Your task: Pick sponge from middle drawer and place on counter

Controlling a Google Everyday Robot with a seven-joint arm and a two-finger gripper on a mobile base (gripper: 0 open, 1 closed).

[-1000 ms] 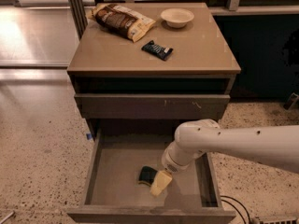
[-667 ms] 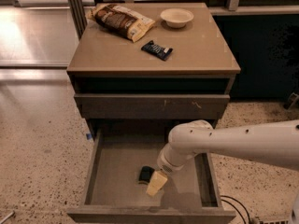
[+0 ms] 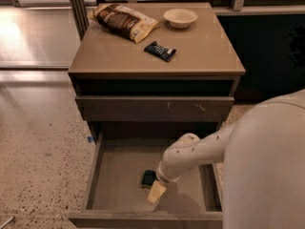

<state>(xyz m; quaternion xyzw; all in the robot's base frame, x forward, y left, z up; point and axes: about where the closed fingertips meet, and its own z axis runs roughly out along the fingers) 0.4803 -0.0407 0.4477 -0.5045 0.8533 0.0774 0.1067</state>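
Note:
The sponge [image 3: 148, 178] lies dark-face up on the floor of the open middle drawer [image 3: 119, 175], near its centre front. My gripper [image 3: 156, 192] reaches down into the drawer from the right and sits right beside the sponge, at its front right corner. I cannot tell whether it touches the sponge. My white arm [image 3: 200, 149] runs from the lower right over the drawer's right half. The tan counter [image 3: 200, 51] tops the cabinet above.
On the counter lie a snack bag [image 3: 125, 21], a dark shiny wrapper [image 3: 160, 51] and a pale bowl [image 3: 180, 17]. A shut drawer front with pale scratches [image 3: 152, 108] sits above the open drawer. Speckled floor [image 3: 38, 147] lies to the left.
My arm has shifted left and now fills more of the right side of the view. The gripper has moved lower in the drawer beside the sponge. The sponge has not moved.

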